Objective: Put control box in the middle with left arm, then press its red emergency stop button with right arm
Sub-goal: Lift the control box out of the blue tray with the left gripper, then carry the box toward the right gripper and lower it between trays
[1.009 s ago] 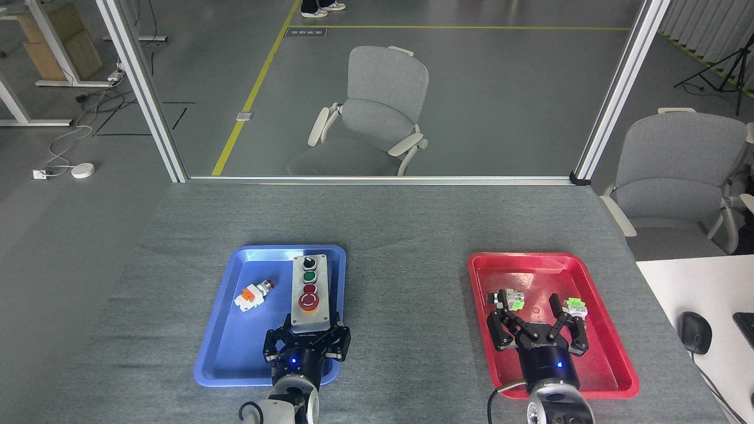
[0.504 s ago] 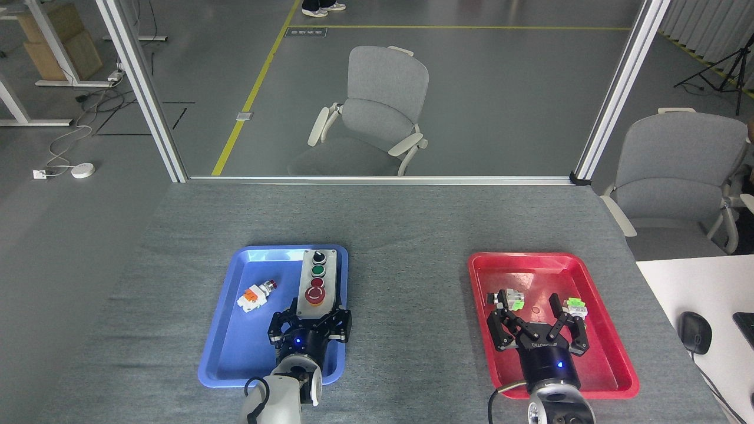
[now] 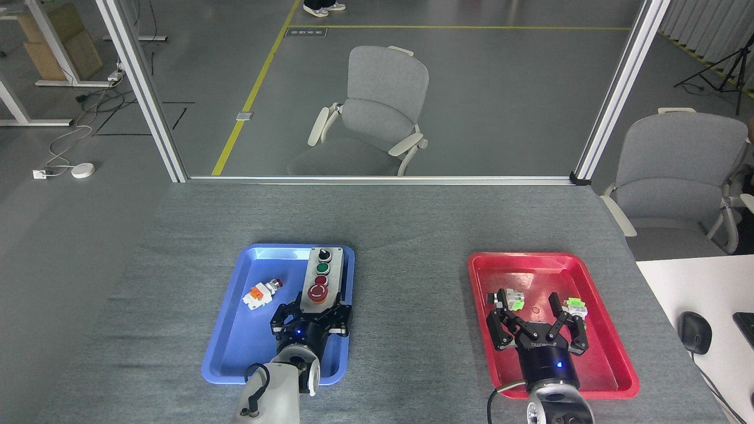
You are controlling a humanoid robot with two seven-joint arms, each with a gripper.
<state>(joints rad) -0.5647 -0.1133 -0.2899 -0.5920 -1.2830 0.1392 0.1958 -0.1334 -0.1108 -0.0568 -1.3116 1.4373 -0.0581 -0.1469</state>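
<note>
Wide bare grey tabletop [image 3: 412, 306] lies open between the blue tray [image 3: 235, 347] and red tray [image 3: 612, 365]. The blue tray's raised right rim borders that lane. Far half of the table is open too.

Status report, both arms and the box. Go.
Left gripper shut on control box, box over blue tray. Right gripper open over red tray. Middle unobstructed.
</note>
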